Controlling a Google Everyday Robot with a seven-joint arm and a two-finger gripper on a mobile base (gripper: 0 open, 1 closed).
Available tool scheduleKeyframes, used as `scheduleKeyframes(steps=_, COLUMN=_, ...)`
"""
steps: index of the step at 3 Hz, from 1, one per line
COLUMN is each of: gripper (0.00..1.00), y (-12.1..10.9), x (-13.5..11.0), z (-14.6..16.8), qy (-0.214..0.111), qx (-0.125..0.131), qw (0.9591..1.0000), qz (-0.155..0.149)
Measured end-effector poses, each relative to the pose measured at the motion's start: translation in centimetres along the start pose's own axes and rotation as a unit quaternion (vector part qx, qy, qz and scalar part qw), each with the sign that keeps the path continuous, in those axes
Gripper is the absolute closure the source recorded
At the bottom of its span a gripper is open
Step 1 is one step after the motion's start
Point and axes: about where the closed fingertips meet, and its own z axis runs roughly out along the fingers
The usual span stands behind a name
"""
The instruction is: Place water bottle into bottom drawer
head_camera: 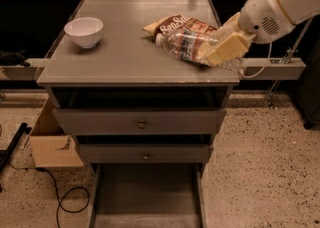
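Observation:
The water bottle (184,45), clear and ribbed with a red-blue-white label and white cap, lies on its side over the right front part of the grey cabinet top (120,57), cap pointing left. My gripper (226,39) comes in from the right and is shut on the bottle's base end, with one tan finger (226,50) in front of it. Whether the bottle still touches the top is unclear. The bottom drawer (147,197) is pulled open below, its flat grey floor bare.
A white bowl (84,31) stands at the left of the cabinet top. A chip bag (172,22) lies just behind the bottle. Two upper drawers with small knobs (142,124) are partly open. A cardboard box (52,144) and a cable lie on the floor at left.

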Motion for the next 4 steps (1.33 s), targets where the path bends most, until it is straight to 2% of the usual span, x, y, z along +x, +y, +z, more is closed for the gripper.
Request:
scheduleKeyframes(steps=1, gripper=1.00, y=3.9, x=3.4, z=-1.8, qy=0.040, qx=-0.029, qw=0.9986, qz=0.019)
scheduleKeyframes(steps=2, gripper=1.00, y=3.9, x=3.4, z=-1.8, qy=0.040, qx=-0.029, qw=0.9986, qz=0.019)
scheduleKeyframes(steps=3, gripper=1.00, y=3.2, x=3.2, z=-0.7, qy=0.022, qx=-0.034, qw=0.9986, qz=0.034)
scheduleKeyframes(steps=4, gripper=1.00, y=5.6, x=4.8, z=0.5, qy=0.002, qx=-0.047, qw=0.9973, qz=0.057)
